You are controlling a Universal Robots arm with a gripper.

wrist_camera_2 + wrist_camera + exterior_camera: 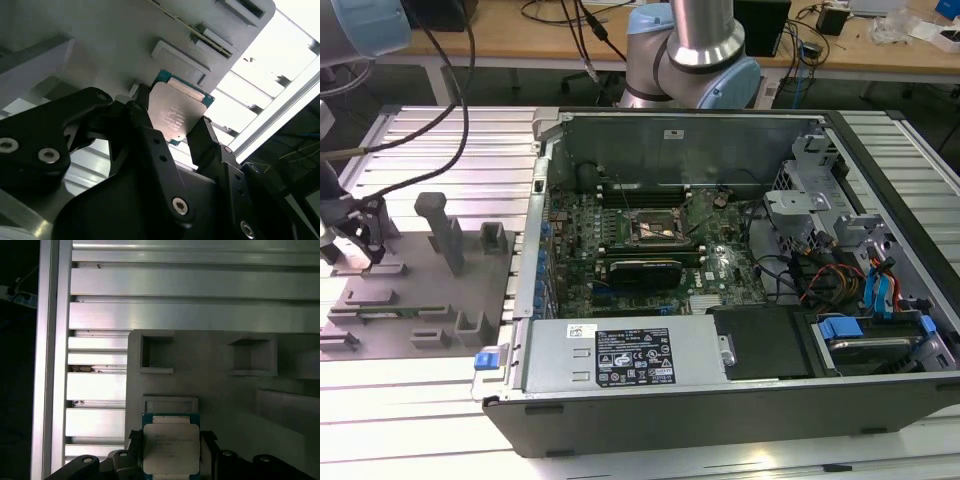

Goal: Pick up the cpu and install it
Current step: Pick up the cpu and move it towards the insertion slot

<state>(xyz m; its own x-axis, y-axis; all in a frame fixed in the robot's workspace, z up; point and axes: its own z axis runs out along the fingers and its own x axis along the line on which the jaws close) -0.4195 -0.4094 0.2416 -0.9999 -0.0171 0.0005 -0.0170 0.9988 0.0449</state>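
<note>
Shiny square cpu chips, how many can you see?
1. The cpu is held between the fingers of the gripper, at the grey fixture plate. Others could be hidden inside the computer case.

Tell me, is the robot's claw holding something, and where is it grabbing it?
Yes. The gripper holds the cpu, its fingers pinching two opposite side edges, silvery top bare.

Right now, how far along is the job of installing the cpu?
Done: the jaws are closed on the cpu, one at each side, over the grey fixture plate. In hand: the pick; whether the chip is lifted clear, I cannot tell. Left: the motherboard socket in the computer case is empty.
</note>
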